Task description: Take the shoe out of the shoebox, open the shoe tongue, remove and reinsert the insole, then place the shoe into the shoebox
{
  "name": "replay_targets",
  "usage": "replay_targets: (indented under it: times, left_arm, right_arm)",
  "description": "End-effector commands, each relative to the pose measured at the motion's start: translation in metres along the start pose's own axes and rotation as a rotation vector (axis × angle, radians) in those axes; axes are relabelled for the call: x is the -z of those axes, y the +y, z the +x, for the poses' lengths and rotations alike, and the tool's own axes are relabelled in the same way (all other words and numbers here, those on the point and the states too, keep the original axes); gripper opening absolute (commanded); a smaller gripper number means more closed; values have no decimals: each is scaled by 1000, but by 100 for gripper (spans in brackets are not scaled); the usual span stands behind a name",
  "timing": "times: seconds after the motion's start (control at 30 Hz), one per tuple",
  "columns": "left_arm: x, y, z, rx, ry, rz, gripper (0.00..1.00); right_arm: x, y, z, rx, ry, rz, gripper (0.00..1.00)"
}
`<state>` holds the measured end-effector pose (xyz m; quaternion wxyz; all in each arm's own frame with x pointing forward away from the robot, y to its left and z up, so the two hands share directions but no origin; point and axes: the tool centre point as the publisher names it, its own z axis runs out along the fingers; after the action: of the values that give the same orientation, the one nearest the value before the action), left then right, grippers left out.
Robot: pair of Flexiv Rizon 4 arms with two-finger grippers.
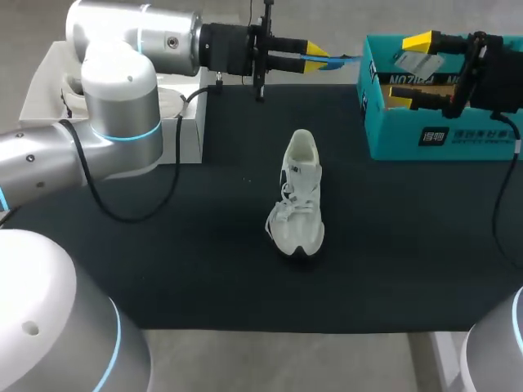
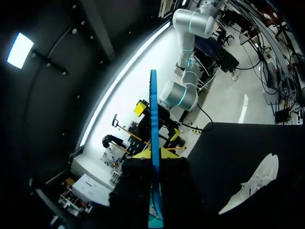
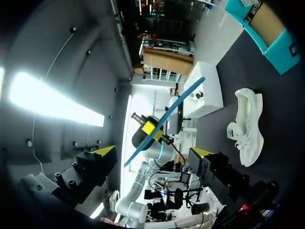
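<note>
Two arms reach in over the black table (image 1: 163,269). At the far left stands a white box (image 1: 45,90), partly hidden behind the left arm and playing no part right now.

The left gripper (image 1: 317,54) is held out level above the table's far edge. Its fingers are pinched tight on a thin blue insole (image 1: 339,60). In the left wrist view the insole runs edge-on straight out from between the fingers. In the right wrist view the same yellow tips clamp it from both sides.

In the middle of the table lies the white shoe (image 1: 299,200), sole down, with its laces loose and its mouth wide. It is well apart from both grippers.

At the right stands the teal shoebox (image 1: 445,135), open and with no shoe in it. The right gripper (image 1: 409,69) hangs over the box with its fingers spread wide, holding nothing and just short of the insole's free end.

So the shoe is out of the box and the insole is out of the shoe. The tongue is presumably open, though I cannot tell for sure. The insole has yet to go back into the shoe, and the shoe back into the shoebox. By that reckoning the task is roughly half done.
</note>
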<state>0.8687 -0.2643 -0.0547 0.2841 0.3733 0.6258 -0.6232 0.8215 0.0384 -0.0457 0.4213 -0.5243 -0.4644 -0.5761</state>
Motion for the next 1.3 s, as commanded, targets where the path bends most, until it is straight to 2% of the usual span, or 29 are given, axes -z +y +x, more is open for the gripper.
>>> replay_targets:
  times: [0.03,0.43,0.47,0.5,0.57,0.6,0.63,0.67,1.13,1.2,1.27,1.3]
  left_arm:
    - [3,-4,-8,229,44,-6,0]
    - [3,-4,-8,229,44,-6,0]
    - [5,-5,-11,308,16,73,0]
    - [5,-1,-15,438,-14,0,0]
    - [7,2,-19,660,-40,45,0]
    - [7,3,-20,765,-10,14,0]
    - [10,1,-21,803,-39,134,0]
    - [11,-1,-23,841,-11,189,0]
    - [12,-6,-24,816,11,178,0]
    - [8,0,-26,1031,5,76,0]
    - [7,6,-30,1388,-38,36,0]
    - [8,7,-28,1498,-5,23,0]
  right_arm:
    - [-2,6,1,0,-5,49,100]
    - [-2,6,1,0,-5,49,100]
    - [-2,6,1,0,-5,49,100]
    - [-2,6,1,0,-5,49,100]
    - [-2,6,1,0,-5,49,100]
    - [-2,6,1,0,-5,49,100]
    - [-2,6,1,0,-5,49,100]
    - [-2,6,1,0,-5,49,100]
    - [-2,6,1,0,-5,49,100]
    - [-2,6,1,0,-5,49,100]
    - [-2,6,1,0,-5,49,100]
    - [-2,6,1,0,-5,49,100]
